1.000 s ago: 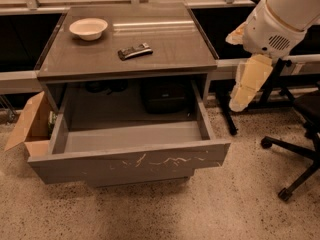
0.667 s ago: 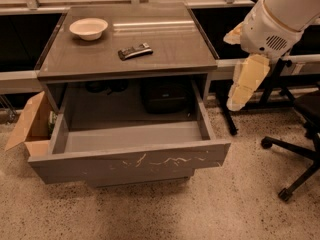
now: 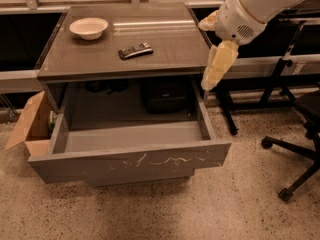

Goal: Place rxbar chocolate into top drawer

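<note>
The rxbar chocolate (image 3: 135,50) lay flat near the middle of the tabletop (image 3: 170,44). A white bowl (image 3: 89,28) sat by the far left corner of the tabletop. The top drawer (image 3: 130,163) was pulled out wide, just below the tabletop's front edge. The tool (image 3: 214,73) hung in the air just off the tabletop's right edge, pointing down, well apart from the bar, and I could not tell if it was apart or together
</note>
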You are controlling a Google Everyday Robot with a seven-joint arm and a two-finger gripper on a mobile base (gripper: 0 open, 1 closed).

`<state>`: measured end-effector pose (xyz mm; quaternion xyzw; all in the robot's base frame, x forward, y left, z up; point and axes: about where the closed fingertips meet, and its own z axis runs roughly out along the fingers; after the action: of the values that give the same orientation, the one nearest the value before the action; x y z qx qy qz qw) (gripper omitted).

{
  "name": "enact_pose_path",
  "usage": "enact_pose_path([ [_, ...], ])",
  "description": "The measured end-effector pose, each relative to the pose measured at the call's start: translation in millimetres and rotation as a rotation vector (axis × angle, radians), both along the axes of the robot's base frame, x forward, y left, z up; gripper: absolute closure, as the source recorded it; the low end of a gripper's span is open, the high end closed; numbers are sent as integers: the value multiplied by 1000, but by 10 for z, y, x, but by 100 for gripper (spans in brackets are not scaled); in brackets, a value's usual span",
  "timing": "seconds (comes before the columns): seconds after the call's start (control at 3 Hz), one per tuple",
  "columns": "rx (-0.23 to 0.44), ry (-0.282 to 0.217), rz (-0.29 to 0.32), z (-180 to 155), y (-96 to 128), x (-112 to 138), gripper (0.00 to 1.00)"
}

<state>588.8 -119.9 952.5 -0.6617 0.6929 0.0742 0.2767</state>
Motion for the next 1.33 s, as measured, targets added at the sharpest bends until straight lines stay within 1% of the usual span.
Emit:
enact_pose_path([
  [0.33,86,-20,23,7,205,360,0],
  [0.67,219,-14,3,-72,434,768,0],
  [1.0,291,-3,-14,-124,589,980,0],
  [1.33,291,-3,-14,-124,590,982,0],
])
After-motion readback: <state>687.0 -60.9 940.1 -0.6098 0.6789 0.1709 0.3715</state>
